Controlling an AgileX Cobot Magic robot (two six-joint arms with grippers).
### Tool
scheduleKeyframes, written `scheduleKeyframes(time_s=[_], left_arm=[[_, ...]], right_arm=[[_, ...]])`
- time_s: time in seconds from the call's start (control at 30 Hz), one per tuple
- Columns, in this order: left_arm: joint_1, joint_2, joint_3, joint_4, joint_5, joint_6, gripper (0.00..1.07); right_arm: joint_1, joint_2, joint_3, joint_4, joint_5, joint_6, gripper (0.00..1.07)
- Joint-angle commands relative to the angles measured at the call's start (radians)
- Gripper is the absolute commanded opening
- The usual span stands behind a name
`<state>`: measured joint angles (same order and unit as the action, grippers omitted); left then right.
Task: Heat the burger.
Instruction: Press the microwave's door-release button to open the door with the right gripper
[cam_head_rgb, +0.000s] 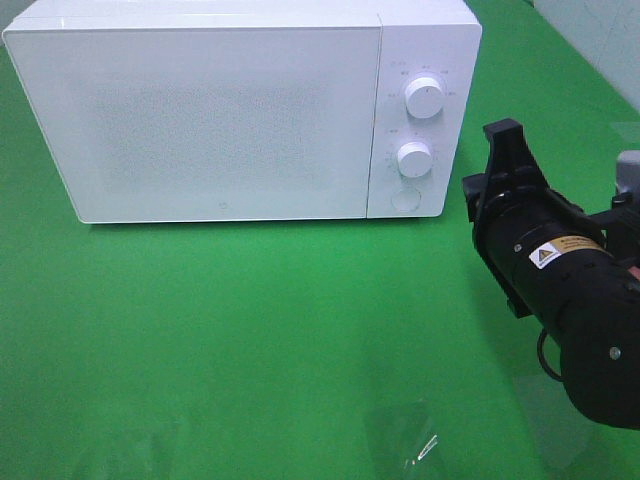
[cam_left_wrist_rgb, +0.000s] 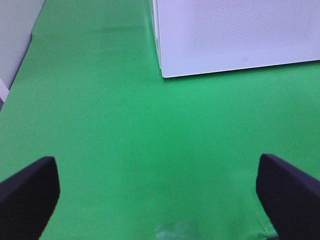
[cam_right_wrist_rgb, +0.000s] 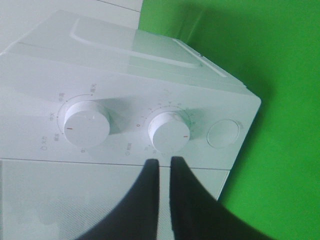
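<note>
Right in front of the control panel, the right arm's black pincer (cam_right_wrist_rgb: 164, 162) has its two fingers pressed almost together, with only a sliver of gap and nothing between them. Straight ahead of its tips, close but apart, is the lower white round dial (cam_right_wrist_rgb: 169, 131). The dial's axis points out of the panel toward the pincer. The upper white dial (cam_right_wrist_rgb: 86, 122) sits to one side of it and the flat round white button (cam_right_wrist_rgb: 223, 134) to the other.

All three belong to the boxy white microwave oven (cam_head_rgb: 220, 110), whose frosted door is shut. The burger shows in no view. It is probably behind that door, though I cannot tell.

The left arm's black pincer (cam_left_wrist_rgb: 157, 170) hangs spread and empty over the green cloth tabletop (cam_head_rgb: 250, 320), well away from the panel. Setting the heat is therefore likely the right arm's job.
</note>
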<state>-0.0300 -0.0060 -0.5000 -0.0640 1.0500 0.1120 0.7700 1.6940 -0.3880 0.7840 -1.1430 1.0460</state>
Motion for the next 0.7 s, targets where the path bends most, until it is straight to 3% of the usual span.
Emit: scheduleKeyframes(time_s=[0.03, 0.3, 0.7], left_arm=[[0.004, -0.023, 0.003, -0.006, -0.012, 0.002, 1.00], [0.004, -0.023, 0.003, -0.006, -0.012, 0.002, 1.00], [0.004, -0.023, 0.003, -0.006, -0.012, 0.002, 1.00]], right_arm=[[-0.002, -0.001, -0.004, -0.012, 0.079, 0.150, 0.00], [-0.029, 0.007, -0.009, -0.024, 0.160, 0.152, 0.00], [-0.174, 0.138, -0.131, -0.247, 0.267, 0.305, 0.00]])
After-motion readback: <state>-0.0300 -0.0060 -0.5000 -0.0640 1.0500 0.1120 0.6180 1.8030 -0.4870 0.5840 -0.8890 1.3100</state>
